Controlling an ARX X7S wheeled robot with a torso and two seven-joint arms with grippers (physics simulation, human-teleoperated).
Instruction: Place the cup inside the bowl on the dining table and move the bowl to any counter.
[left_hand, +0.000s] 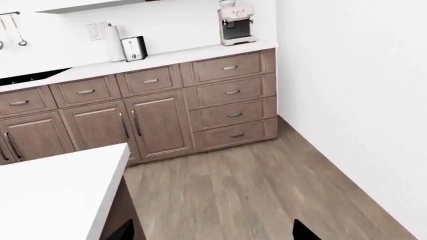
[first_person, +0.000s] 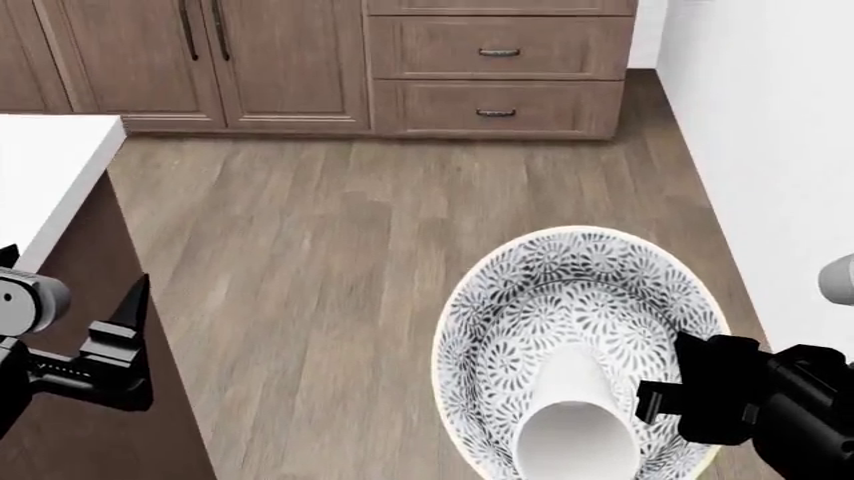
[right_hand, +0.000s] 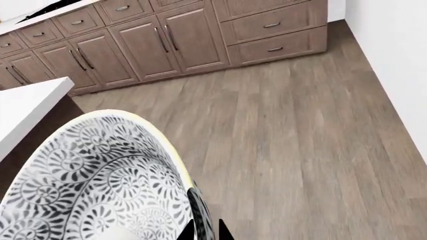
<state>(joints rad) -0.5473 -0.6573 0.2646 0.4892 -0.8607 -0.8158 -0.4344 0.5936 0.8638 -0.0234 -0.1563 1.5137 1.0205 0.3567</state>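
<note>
With the cup inside, your right gripper clamps the bowl rim mid-carry, left gripper jaws apart; head for the counter.

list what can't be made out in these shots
- Cup base: head view, hidden inside the bowl; in the right wrist view only a pale sliver at the lower edge.
- Bowl's near rim: head view, cut by the lower edge.
- Right gripper grip on the rim: the fingertips are hidden by the bowl wall.
- Left gripper: the left wrist view shows only two dark tips at the lower edge.
- Counter: cut off in the left wrist view.
</note>
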